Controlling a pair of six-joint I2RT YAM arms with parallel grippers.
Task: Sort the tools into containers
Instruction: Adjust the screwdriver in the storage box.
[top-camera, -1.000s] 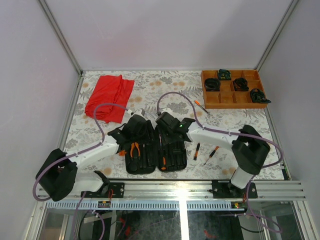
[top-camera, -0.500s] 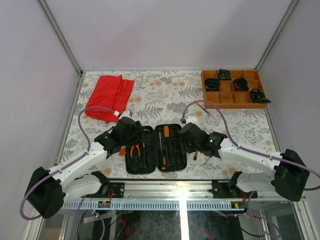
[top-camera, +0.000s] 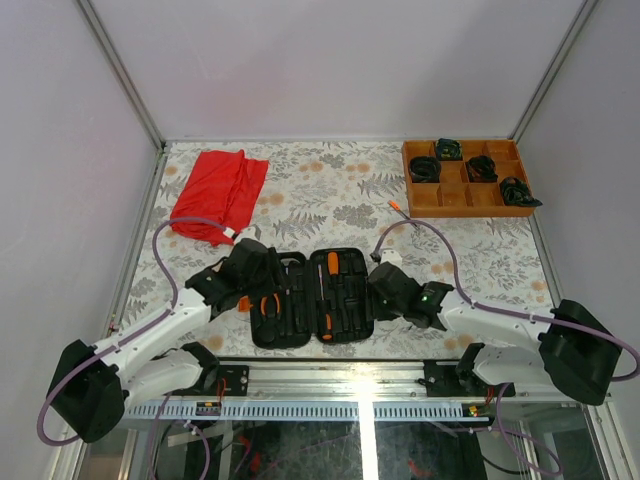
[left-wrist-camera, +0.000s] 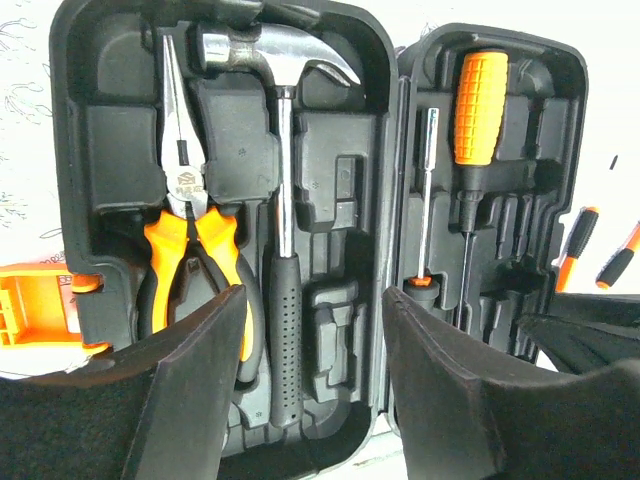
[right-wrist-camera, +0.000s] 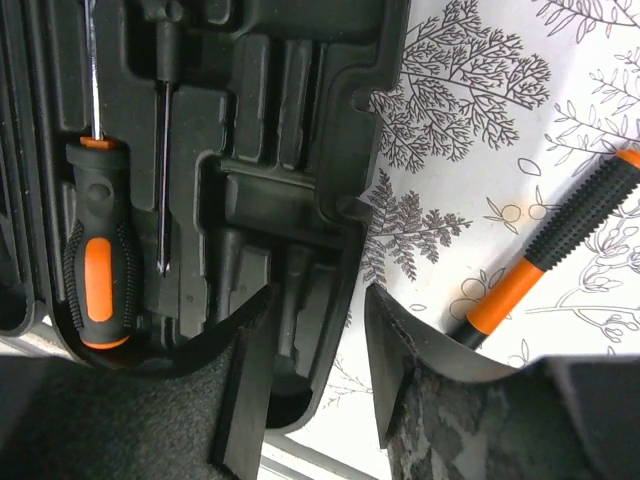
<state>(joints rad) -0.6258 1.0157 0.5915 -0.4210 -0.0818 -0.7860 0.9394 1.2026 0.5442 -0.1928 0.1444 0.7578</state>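
Reaching low and forward, left gripper (left-wrist-camera: 315, 296) hangs half-open, empty, above the pliers (left-wrist-camera: 190, 230); right gripper (right-wrist-camera: 320, 293), likewise parted, straddles the rim of the case (right-wrist-camera: 250, 120).

The top view looks steeply down from above the near edge of the counter (top-camera: 340, 190), seeing all of it. Both wrist views sit close over the open tool case (top-camera: 350, 320), which all three share.

- Black tool case (left-wrist-camera: 340, 190), open flat at the near edge.
- Silver-headed hammer (left-wrist-camera: 285, 200) and orange-handled pliers (left-wrist-camera: 185, 190) are slotted in its left half, screwdrivers (left-wrist-camera: 478, 95) in its right.
- Two loose screwdrivers lie just right of it.
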